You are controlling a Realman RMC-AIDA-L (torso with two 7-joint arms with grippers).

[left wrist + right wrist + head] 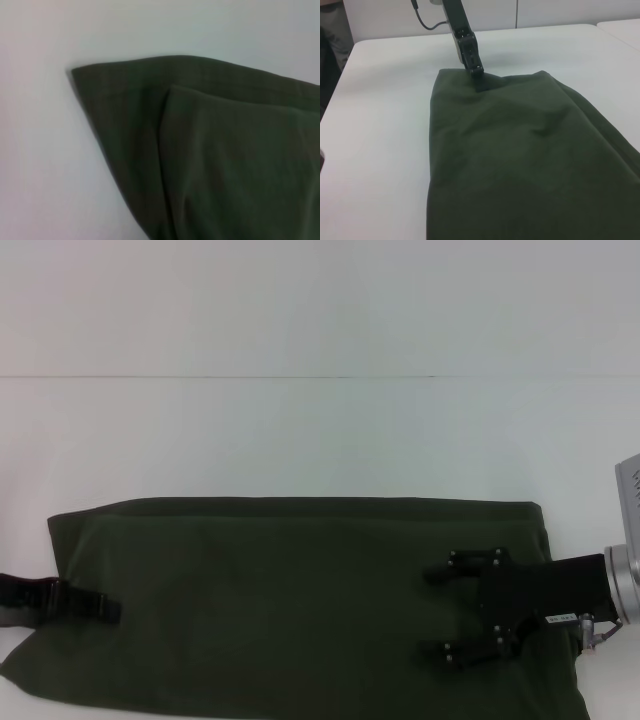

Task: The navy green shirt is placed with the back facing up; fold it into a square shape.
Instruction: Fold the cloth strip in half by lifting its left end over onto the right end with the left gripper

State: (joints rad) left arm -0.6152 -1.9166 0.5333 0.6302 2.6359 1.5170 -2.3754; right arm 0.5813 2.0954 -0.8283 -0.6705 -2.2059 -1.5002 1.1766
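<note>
Shirt (280,600) folded lengthwise on white table (320,430), right hand (445,612) spread above it

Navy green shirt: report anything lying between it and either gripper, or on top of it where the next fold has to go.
Nothing visible. The right gripper hovers open over the navy green shirt near its right end; the left gripper is at its left edge. Only bare white table surrounds the cloth, and nothing lies on it.

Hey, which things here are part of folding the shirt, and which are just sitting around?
Part of the job:
- navy green shirt, folded into a long band
- left gripper at the shirt's left end
- right gripper, fingers spread above its right end

Just there:
- white table
</note>
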